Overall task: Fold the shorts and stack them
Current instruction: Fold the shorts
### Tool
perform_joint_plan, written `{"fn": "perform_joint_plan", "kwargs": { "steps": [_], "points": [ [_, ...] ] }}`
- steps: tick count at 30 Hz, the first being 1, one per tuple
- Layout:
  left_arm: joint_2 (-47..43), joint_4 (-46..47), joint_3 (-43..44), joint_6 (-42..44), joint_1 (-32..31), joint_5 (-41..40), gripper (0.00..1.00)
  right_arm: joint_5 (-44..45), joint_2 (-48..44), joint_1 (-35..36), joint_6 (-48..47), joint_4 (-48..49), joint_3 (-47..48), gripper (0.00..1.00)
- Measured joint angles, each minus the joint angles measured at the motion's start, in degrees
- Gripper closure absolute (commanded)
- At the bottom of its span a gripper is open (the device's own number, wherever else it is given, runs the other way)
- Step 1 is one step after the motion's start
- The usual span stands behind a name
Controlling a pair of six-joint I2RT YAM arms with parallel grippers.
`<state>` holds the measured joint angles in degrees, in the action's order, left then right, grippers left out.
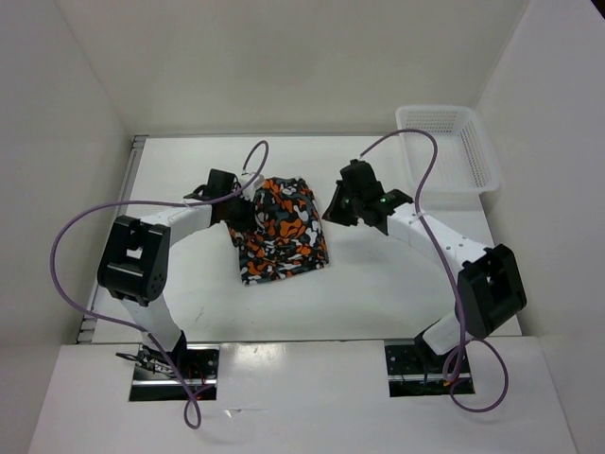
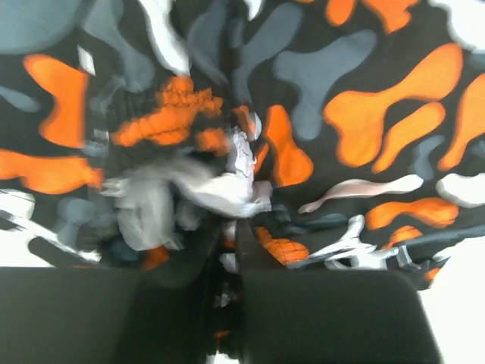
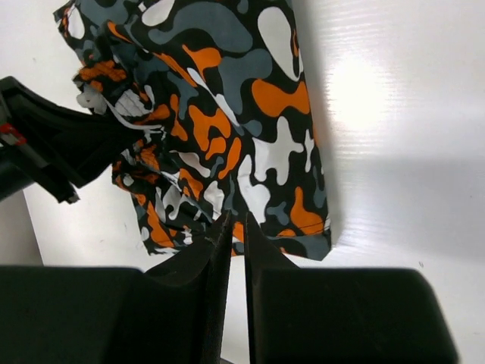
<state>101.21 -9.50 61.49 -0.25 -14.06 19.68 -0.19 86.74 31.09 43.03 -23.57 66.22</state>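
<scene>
Plainly, the shorts lie as a roughly folded bundle on the surface between the two arms. The left fingers are clamped on a crumpled wad of the cloth, which bulges just ahead of their tips. The right fingers are pressed together with nothing between them, and the bundle's near edge sits just beyond their tips, apart from them.

The main risk seems to be the left grip. It looks like a bunch of several layers rather than one clean edge, so any pull would likely drag the whole bundle across the surface or peel the fold open instead of turning one flap. A thin pinch might also slip and drop the cloth in a heap.

On the other side, moving forward while pressed together would shove and wrinkle the edge rather than take hold, so those fingers would need to part first. Both sets of fingers sit close across the bundle, so they might collide if they converge. The basket stands well off beyond the right fingers, out of play.
</scene>
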Motion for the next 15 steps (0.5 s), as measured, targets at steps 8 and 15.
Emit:
{"fn": "perform_joint_plan", "kwargs": {
  "steps": [8,15],
  "points": [
    [-3.91,-3.39,-0.04,0.02,0.72,-1.14,1.0,-0.04,-1.22,-0.24,0.04,0.04,-2.05,0.84],
    [-14.88,-5.88,-5.29,0.02,6.03,2.8,1.0,-0.28,-1.95,-0.24,-0.44,0.04,-2.43,0.84]
  ]
}}
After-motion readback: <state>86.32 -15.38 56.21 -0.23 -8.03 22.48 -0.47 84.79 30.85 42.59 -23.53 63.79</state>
